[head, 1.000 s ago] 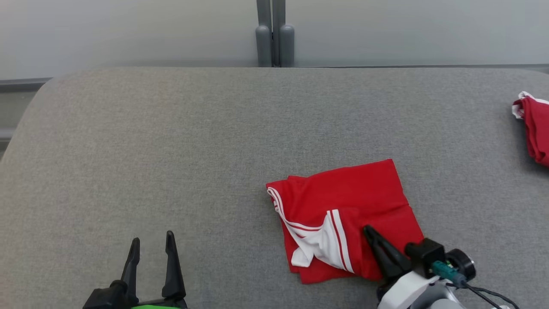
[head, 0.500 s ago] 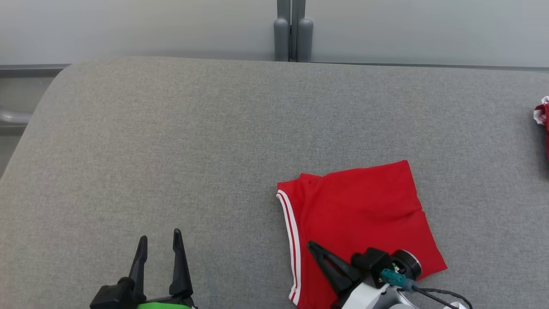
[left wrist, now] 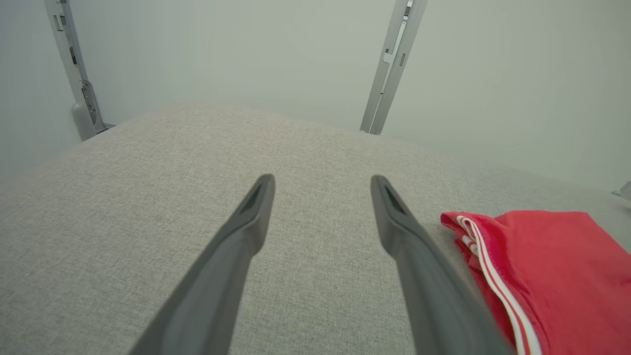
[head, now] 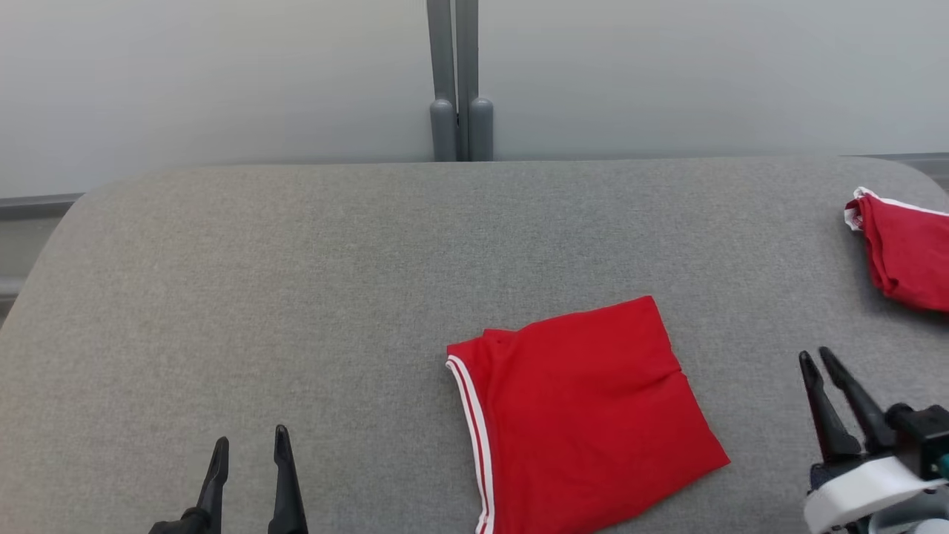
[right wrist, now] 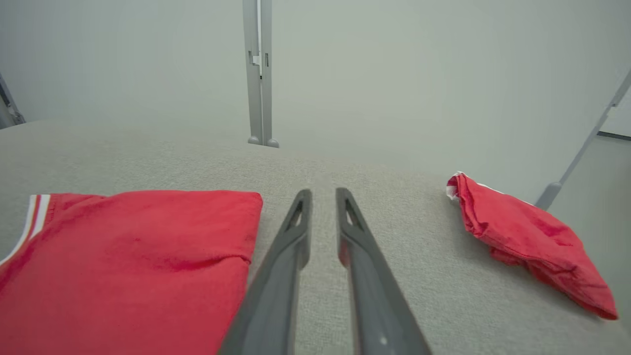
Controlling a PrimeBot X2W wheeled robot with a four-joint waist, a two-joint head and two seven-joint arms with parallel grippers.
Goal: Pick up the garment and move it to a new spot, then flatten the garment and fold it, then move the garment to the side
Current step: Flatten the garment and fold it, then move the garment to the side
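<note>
Surface (head: pixel 296 297): grey fabric-covered top with rounded far corners; its far edge runs straight across below a pale wall.
Folded garment (head: pixel 586 415): red, lying flat right of centre toward the near side. Its white-striped edge faces the robot's left, and the head view's bottom edge cuts off its near edge.
Second garment (head: pixel 904 252): red with a bit of white trim, bunched close to the far right corner, well apart from the folded one.
Left pincer (head: pixel 250 435): at the lower left, fingers spread wide with nothing between them, over bare fabric and clear of the folded garment.
Right pincer (head: pixel 814 354): at the lower right, fingers parted by a narrow gap, gripping nothing. It sits over the bare strip between the two garments, touching neither.
Open room: a broad bare stretch fills the whole left half and the far side up to the edge; a narrower bare lane runs between the garments.
Post (head: pixel 456 111): a grey upright pair stands behind the middle of the far edge.
Count: two red garments, two pincers.
</note>
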